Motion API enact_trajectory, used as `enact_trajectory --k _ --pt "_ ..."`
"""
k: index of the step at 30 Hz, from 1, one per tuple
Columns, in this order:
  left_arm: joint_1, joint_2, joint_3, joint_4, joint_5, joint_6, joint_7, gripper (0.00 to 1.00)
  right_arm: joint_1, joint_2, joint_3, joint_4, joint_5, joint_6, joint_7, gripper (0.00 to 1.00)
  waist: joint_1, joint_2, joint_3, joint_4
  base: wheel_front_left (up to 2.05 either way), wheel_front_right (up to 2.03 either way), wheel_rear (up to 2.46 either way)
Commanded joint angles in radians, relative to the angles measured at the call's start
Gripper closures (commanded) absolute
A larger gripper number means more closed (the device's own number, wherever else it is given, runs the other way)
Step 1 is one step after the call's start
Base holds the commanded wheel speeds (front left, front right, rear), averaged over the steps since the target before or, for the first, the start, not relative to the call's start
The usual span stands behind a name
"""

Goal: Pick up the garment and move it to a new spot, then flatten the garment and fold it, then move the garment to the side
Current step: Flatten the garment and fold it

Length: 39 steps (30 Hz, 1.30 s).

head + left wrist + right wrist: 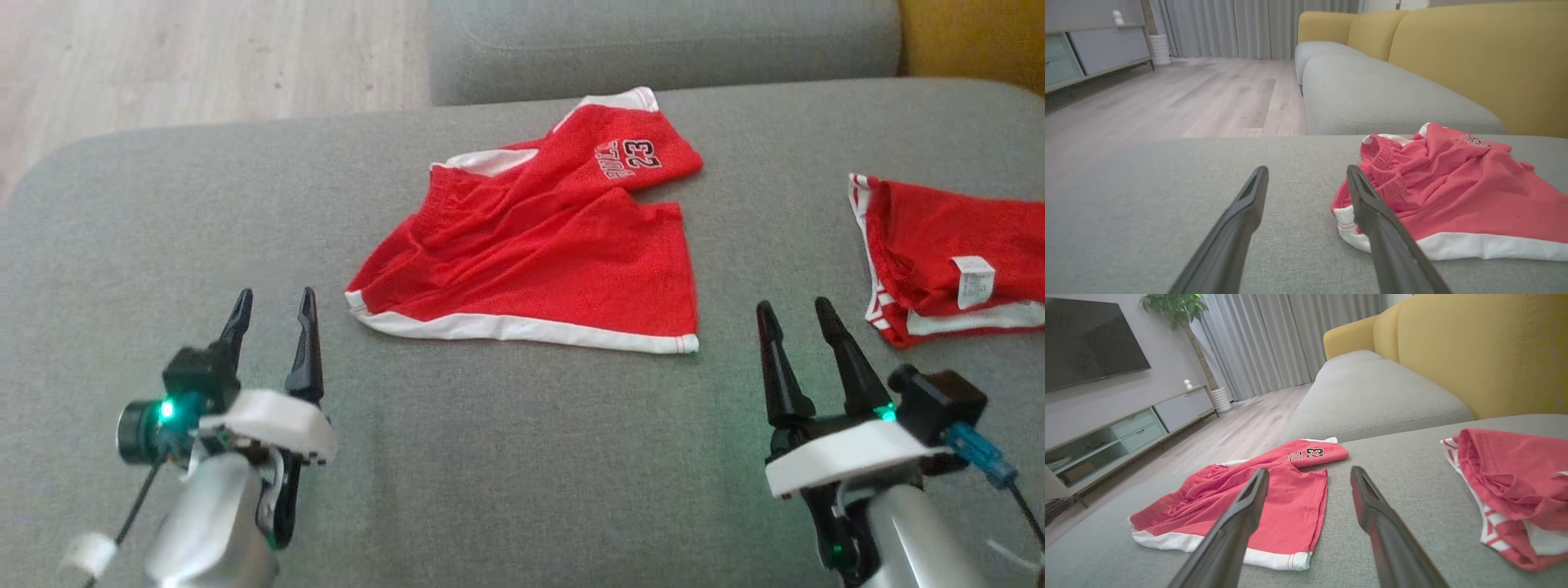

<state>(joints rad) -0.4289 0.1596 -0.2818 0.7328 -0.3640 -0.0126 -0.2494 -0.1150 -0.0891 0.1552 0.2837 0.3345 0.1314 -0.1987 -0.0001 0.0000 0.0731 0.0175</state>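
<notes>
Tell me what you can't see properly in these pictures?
- Head view: the second red garment is cut off by the right edge.
- Head view: its white label is too small to read.
- Left wrist view: the left tool hides part of the hem of the red shorts.

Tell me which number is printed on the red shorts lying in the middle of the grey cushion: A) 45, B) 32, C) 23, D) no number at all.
C: the red shorts carry a 23 on the far leg, next to the lettering.
</notes>
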Motion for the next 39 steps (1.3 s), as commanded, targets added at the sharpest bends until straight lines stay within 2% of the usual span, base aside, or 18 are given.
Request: enact_trajectory --k 1,5,9,14,22,29,39 --pt "-0.014 0.033 0.045 -0.05 0.009 0.01 -0.012 0.0 -0.014 0.005 0.014 -0.03 0.003 -0.001 -0.014 0.0 0.0001 0.0 -0.011 0.01 0.0 0.0 0.0" --pt "0.106 0.035 0.061 -0.21 0.052 0.037 -0.012 0.0 0.024 0.012 -0.007 -0.036 -0.005 -0.001 -0.03 0.0 0.0001 0.0 -0.028 0.021 0.0 0.0 0.0" --pt "0.229 0.013 0.086 -0.342 0.077 0.065 -0.012 0.0 0.054 0.017 -0.008 -0.029 -0.022 -0.001 -0.038 0.0 0.0001 0.0 -0.04 0.021 0.0 0.0 0.0" --pt "0.322 -0.02 0.088 -0.43 0.115 0.06 -0.012 0.0 0.059 0.021 -0.008 -0.018 -0.036 -0.001 -0.046 0.0 0.0001 0.0 -0.035 0.034 0.0 0.0 0.0" --pt "0.303 -0.05 0.081 -0.423 0.14 0.032 -0.012 0.0 0.005 0.026 -0.007 0.066 -0.056 -0.001 -0.031 0.0 0.0001 0.0 0.0 0.069 0.0 0.0 0.0" --pt "0.282 -0.072 0.078 -0.428 0.157 0.014 -0.012 0.0 -0.09 0.03 0.022 0.212 -0.099 -0.001 -0.004 0.0 0.0001 0.0 0.038 0.11 0.0 0.0 0.0" --pt "0.262 -0.091 0.075 -0.404 0.173 -0.005 -0.012 0.0 -0.19 0.03 0.055 0.422 -0.086 -0.001 -0.012 0.0 0.0001 0.0 0.062 0.161 0.0 0.0 0.0"
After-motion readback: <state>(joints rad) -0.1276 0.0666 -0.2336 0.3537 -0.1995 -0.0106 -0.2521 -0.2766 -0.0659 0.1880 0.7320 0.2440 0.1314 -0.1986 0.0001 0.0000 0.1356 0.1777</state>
